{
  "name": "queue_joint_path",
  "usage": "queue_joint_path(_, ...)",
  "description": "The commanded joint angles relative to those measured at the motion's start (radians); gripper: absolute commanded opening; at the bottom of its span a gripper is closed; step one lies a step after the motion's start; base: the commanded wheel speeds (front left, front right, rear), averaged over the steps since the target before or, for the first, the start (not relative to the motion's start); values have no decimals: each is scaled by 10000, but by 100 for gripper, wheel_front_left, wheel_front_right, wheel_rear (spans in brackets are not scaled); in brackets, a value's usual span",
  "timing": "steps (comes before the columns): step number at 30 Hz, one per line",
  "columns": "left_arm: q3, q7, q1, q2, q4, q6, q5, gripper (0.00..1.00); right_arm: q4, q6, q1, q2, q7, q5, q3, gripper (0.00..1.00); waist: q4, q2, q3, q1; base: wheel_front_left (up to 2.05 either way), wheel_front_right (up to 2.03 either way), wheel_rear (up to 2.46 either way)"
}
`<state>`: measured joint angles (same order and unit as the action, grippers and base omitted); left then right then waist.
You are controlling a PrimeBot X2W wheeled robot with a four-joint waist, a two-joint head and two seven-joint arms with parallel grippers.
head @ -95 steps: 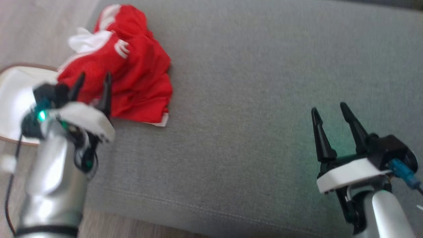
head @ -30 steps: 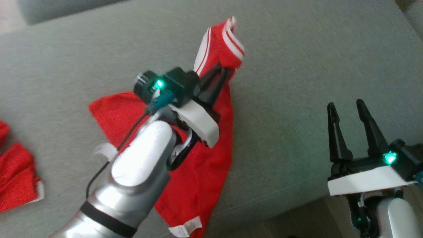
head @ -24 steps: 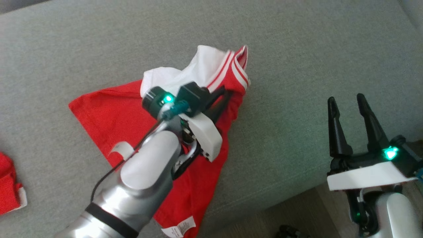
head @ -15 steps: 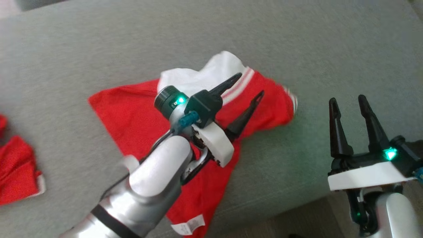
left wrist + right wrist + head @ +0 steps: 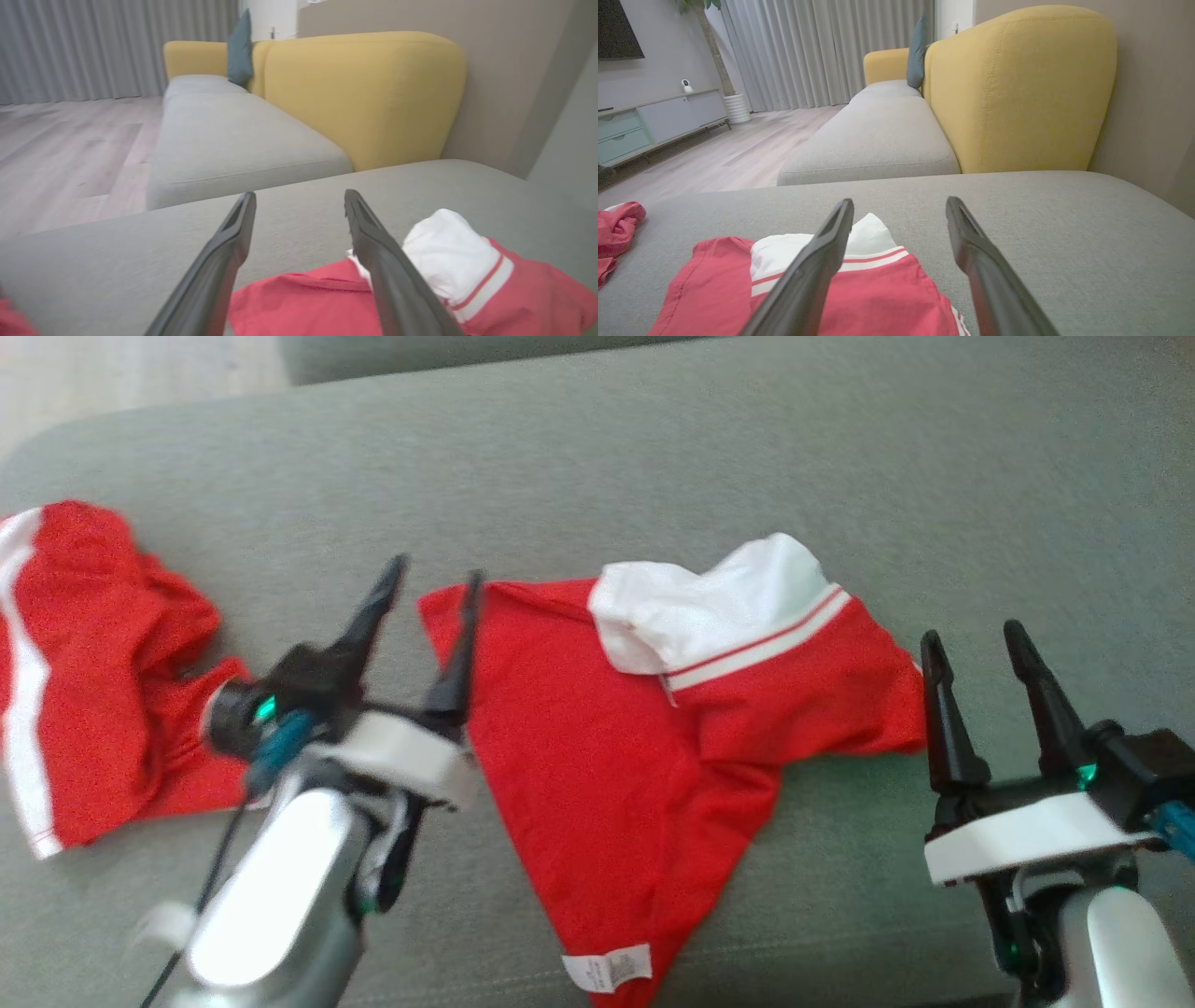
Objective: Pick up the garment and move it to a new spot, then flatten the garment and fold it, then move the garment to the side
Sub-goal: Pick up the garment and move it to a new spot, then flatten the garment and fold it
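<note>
I find the garment (image 5: pixel 607 756) lying rumpled mid-cushion on the sofa (image 5: pixel 653 457), relocation apparently done, flattening, folding and setting aside outstanding, with left gripper (image 5: pixel 439 569) and right gripper (image 5: pixel 971 633) both spread wide, empty.

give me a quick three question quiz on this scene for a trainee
1. True or false: the left gripper is shut on the spread red garment.
2. Where is that garment's white label? A) at its corner nearest the robot B) on its far edge C) on its white part
3. Fill in: a crumpled red garment lies on the grey cushion to the robot's ____ of the spread one.
Key: 1 false, its jaws stand open and hold nothing; 2 A; 3 left.
</note>
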<state>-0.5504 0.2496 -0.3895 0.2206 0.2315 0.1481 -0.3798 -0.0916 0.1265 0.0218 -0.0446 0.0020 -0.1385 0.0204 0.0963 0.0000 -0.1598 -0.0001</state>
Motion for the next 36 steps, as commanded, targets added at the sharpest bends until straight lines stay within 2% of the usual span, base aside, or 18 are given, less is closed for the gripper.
queue_joint_path(1,790,119,60,325,-540,179,3,100,-253,42,-17,-57,86,93,176,100,-425,0,339,1,0,0,0)
queue_joint_path(6,1754,120,933,623,-1006,342,17,100,-189,42,-165,-57,168,146,142,100,-701,0,554,1,0,0,0)
queue_joint_path(11,2379,121,1925,811,-1311,167,72,100,-124,42,-367,-56,251,211,131,100,-861,0,847,1,0,0,0)
queue_joint_path(22,2349,121,3118,822,-1342,-106,368,100,-199,42,-1000,-56,554,340,13,100,-809,0,1487,1,0,0,0)
queue_joint_path(36,2461,122,3425,848,-1381,-18,468,100,-379,42,-1228,-56,704,278,-33,100,-790,0,1590,1,0,0,0)
